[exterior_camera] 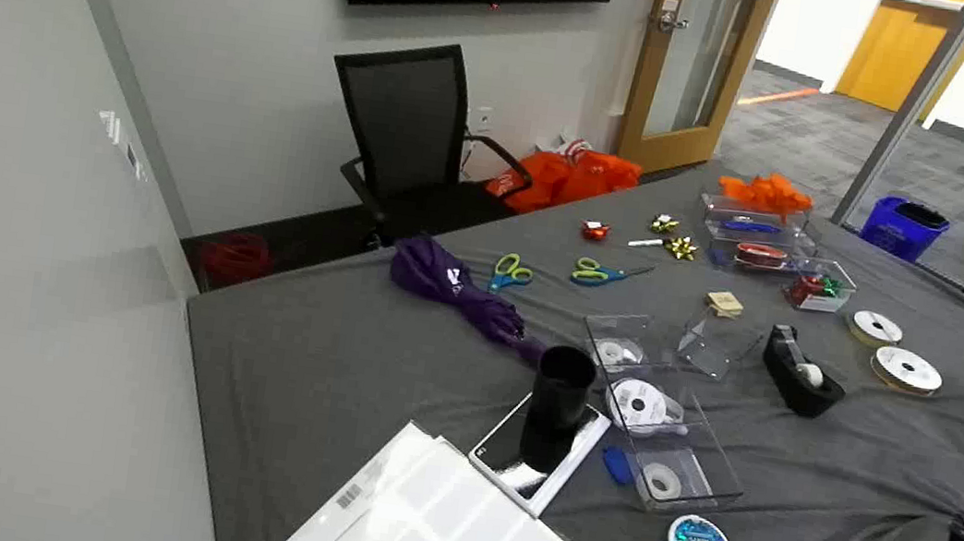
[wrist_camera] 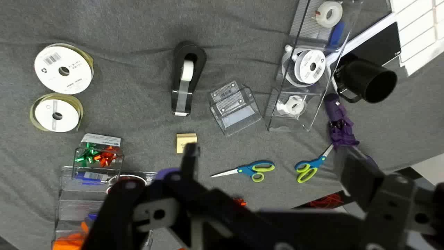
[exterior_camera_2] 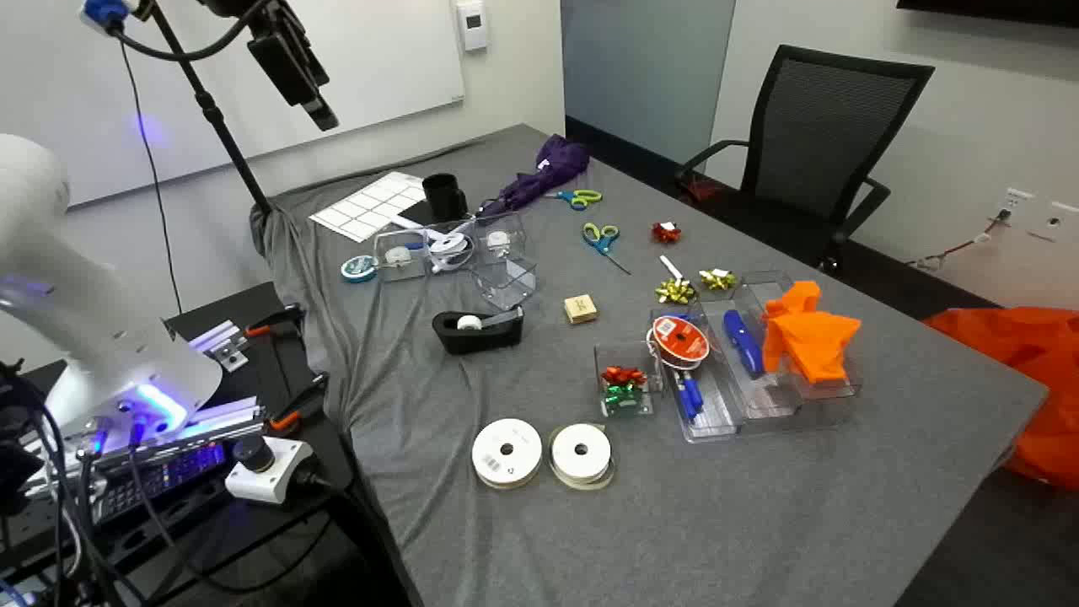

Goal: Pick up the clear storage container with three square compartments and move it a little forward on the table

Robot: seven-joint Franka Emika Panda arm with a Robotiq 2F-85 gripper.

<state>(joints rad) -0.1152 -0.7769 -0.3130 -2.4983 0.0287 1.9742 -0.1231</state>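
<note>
Wrist view: clear plastic 3-square-cell container (wrist_camera: 314,91) lies up-frame of black gripper (wrist_camera: 270,156) — long axis roughly crosswise to jaw line. Jaws spread, empty.

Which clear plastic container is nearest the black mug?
The three-cell clear storage container, whitish roll in each cell, beside the mug. The small holder, box of bows and tray with an orange item sit farther off.

Black chair (exterior_camera: 414,117), pale wall (exterior_camera: 223,41)
</note>
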